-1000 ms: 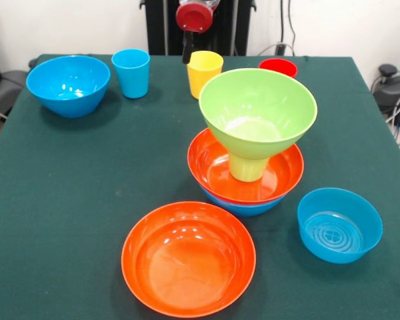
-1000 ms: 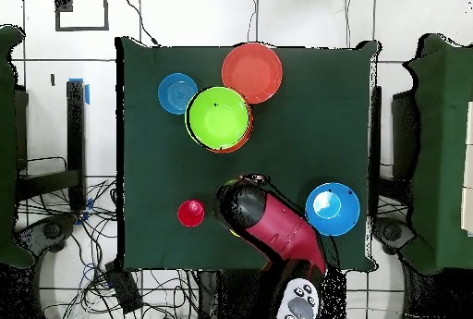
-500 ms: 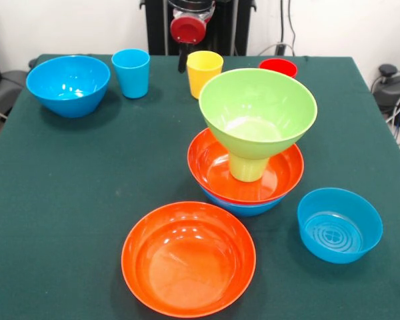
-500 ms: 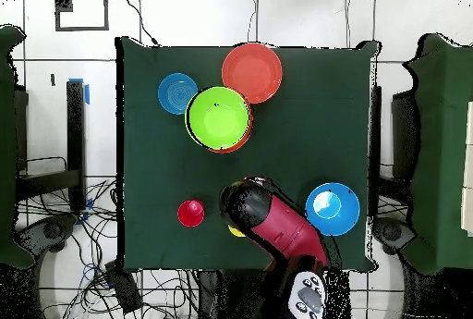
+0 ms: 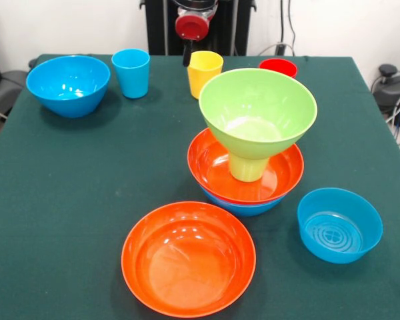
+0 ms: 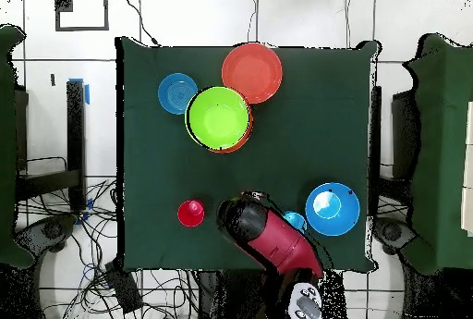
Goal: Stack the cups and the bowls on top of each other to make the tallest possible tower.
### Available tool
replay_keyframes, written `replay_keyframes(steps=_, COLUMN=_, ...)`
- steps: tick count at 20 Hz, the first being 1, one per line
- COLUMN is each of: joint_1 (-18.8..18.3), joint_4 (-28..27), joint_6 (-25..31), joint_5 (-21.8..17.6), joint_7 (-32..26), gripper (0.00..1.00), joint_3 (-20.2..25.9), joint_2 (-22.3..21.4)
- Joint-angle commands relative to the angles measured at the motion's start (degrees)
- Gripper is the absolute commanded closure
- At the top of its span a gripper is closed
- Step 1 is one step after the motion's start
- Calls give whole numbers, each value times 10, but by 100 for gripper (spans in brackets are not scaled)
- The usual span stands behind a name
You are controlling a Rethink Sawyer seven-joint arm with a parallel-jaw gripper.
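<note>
Overhead, arm (image 6: pixel 268 241) covers yellow cup (image 5: pixel 204 72) near table (image 5: pixel 67 187) edge; jaws unreadable.

A dark green tablecloth (image 5: pixel 87 173) covers the table; cables (image 6: pixel 92 269) litter the floor.

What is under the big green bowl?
The green bowl sits on an upright green cup, inside an orange bowl. Below that peeks a blue bowl, mostly covered.

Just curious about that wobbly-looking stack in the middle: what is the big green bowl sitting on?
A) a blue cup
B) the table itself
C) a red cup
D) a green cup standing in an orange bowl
D: the green bowl rests on a green cup standing inside an orange bowl.
</note>
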Motion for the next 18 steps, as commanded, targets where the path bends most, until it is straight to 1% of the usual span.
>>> replay_keyframes(steps=1, joint_1=-17, joint_4=70, joint_6=-19, joint_5=24, joint_7=80, gripper=0, joint_3=79, joint_2=8)
replay_keyframes(steps=4, joint_1=-23, joint_4=81, joint_6=11, joint_5=35, joint_7=81, gripper=0, joint_3=82, joint_2=-3)
replay_keyframes(steps=6, joint_1=-23, joint_4=86, joint_6=3, joint_5=43, joint_7=87, gripper=0, joint_3=90, joint_2=1)
replay_keyframes(steps=9, joint_1=-17, joint_4=80, joint_6=-9, joint_5=54, joint_7=97, gripper=0, joint_3=98, joint_2=17)
replay_keyframes(steps=14, joint_1=-16, joint_4=61, joint_6=-67, joint_5=67, joint_7=108, gripper=0, joint_3=112, joint_2=60)
replay_keyframes(steps=18, joint_1=-36, joint_4=62, joint_6=-111, joint_5=71, joint_7=109, gripper=0, joint_3=138, joint_2=85)
